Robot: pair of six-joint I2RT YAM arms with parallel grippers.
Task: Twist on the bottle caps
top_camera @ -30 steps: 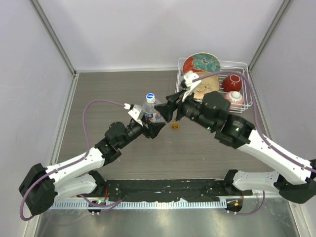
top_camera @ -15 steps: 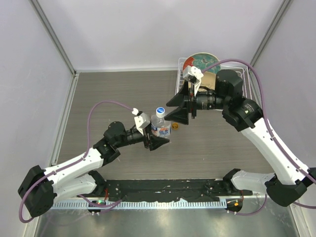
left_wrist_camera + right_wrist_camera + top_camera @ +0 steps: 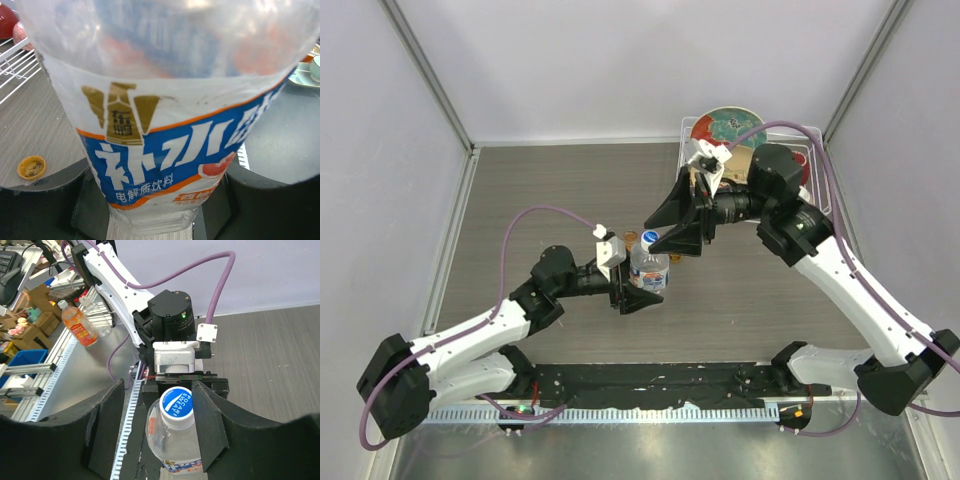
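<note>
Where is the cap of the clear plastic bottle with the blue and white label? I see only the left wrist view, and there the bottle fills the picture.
Observer: A white round cap with a blue top sits on the neck of the clear plastic bottle; the right wrist view shows it.
Operator: And what is the other arm doing?
Observer: The right gripper hangs above the bottle, its open jaws on either side of that cap.
Operator: I see a small amber round cap low at my left. Where does it lie?
Observer: In the top view it lies on the table just right of the bottle's top, in no gripper.
</note>
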